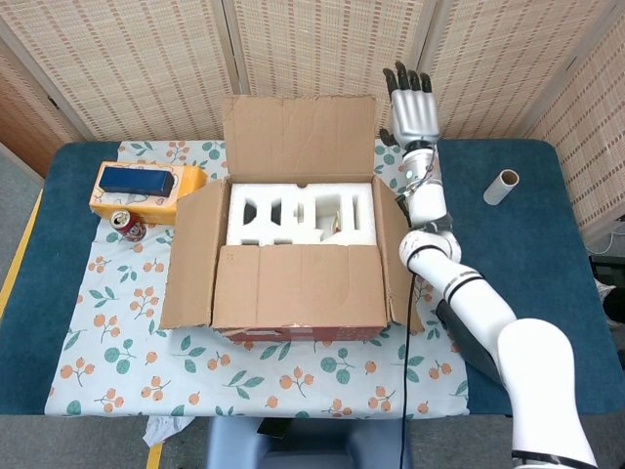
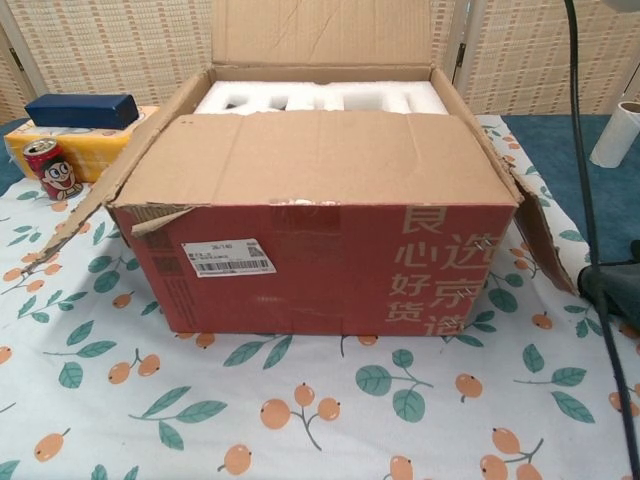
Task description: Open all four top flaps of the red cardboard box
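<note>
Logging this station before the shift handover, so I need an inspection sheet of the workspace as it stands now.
Surface: blue table under a leaf-print cloth.
Job's things: red cardboard box; far flap upright, side flaps out, near flap lying over the white foam insert.
Clutter: yellow box with dark blue case, red can, cardboard tube.
Hands: right hand raised beside the far flap, holding nothing; left not seen.
Cables: black cable at the right.
Surroundings: woven folding screens.
</note>
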